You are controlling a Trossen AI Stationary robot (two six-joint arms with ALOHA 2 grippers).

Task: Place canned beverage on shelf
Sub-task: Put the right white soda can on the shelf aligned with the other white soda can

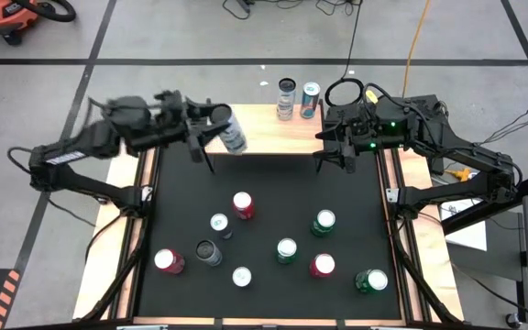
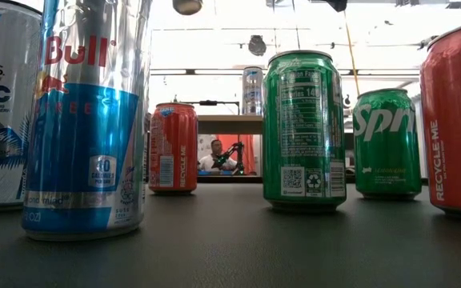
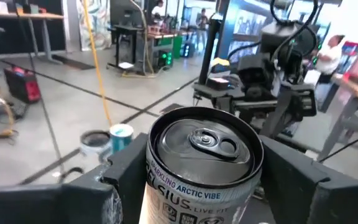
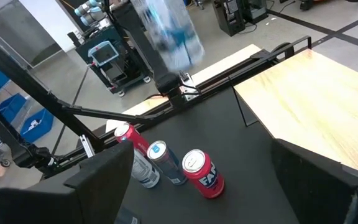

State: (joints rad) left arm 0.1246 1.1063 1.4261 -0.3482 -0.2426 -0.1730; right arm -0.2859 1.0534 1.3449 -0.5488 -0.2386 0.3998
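Left gripper (image 1: 220, 128), jaws pinching can (image 1: 234, 134), raised toward shelf (image 1: 264, 136) at twelve o'clock; right gripper (image 1: 335, 158) idle, jaws spread.

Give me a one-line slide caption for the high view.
Left gripper carries a white can toward the shelf holding two cans; right gripper waits open above the table.
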